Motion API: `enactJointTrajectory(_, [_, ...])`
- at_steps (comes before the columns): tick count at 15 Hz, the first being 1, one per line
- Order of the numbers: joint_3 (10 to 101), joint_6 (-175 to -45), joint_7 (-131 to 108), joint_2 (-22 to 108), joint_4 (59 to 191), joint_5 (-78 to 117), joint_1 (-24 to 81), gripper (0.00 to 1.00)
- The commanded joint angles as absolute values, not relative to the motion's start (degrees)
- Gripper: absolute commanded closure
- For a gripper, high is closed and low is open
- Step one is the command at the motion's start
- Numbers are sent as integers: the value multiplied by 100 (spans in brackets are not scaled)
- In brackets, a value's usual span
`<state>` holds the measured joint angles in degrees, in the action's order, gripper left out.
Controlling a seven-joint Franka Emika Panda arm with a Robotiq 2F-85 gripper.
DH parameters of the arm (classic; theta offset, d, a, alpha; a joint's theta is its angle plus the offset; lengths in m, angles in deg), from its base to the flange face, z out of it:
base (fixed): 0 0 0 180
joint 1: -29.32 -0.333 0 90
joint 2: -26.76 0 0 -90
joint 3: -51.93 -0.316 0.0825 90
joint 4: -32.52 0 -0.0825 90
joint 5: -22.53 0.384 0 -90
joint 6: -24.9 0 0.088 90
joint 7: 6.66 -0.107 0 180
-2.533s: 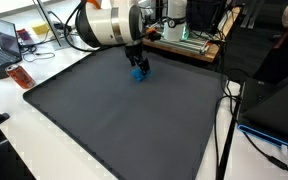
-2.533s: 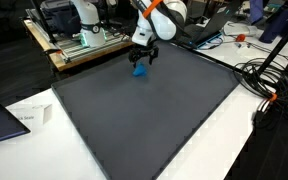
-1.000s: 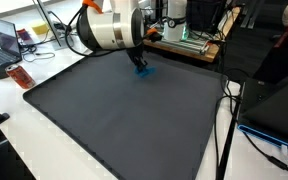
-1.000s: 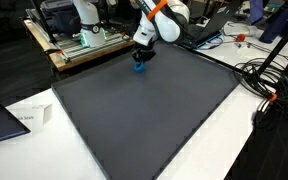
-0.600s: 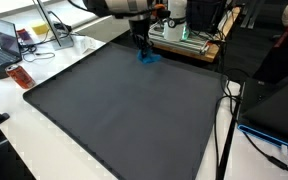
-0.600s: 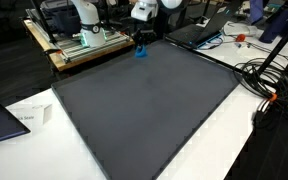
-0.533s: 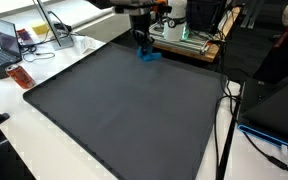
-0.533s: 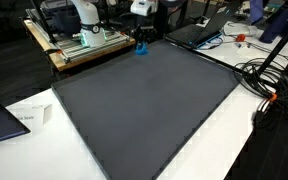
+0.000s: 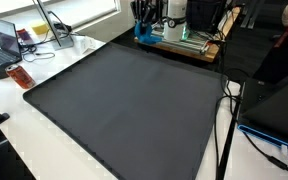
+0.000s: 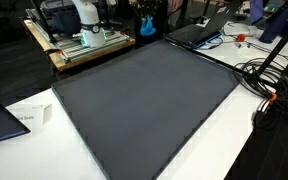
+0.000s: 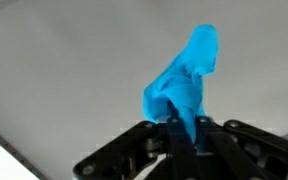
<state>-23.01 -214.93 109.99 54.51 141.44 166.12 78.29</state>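
Note:
A bright blue cloth (image 11: 184, 85) hangs crumpled from my gripper (image 11: 181, 130), whose black fingers are shut on its upper end. In both exterior views the gripper (image 9: 142, 14) (image 10: 147, 16) is high at the top edge of the picture, mostly cut off. The blue cloth (image 9: 144, 33) (image 10: 147, 29) dangles under it, clear of the far edge of the large dark grey mat (image 9: 134, 110) (image 10: 149, 95). In the wrist view, mostly grey mat shows behind the cloth.
A wooden bench with equipment (image 9: 184, 42) (image 10: 84, 45) stands just beyond the mat's far edge. A laptop (image 9: 6, 40) and a red object (image 9: 21, 77) lie on the white table beside the mat. Cables (image 10: 269, 85) and a dark laptop (image 10: 199, 35) lie off another side.
The gripper has risen from the mat's far part with the blue cloth pinched in it. It has moved almost straight up until the arm is nearly out of frame.

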Motion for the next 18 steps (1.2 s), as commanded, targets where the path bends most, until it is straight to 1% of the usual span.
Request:
enactJointTrajectory(1, [-2912, -21174, 10623, 4874, 14258, 16633, 8541, 98])
enactJointTrajectory(8, [-3513, -20710, 10169, 4182, 14253, 16630, 9352, 98])
enactJointTrajectory(9, [-3570, -20689, 10146, 4137, 14254, 16629, 9419, 68])
enactJointTrajectory(10, [-3619, -20657, 10117, 4088, 14254, 16630, 9474, 66])
enactJointTrajectory(11, [-3722, -20645, 10094, 4060, 14267, 16629, 9590, 60])
enactJointTrajectory(18, [-4074, -20684, 9914, 3848, 14284, 16629, 9965, 12])
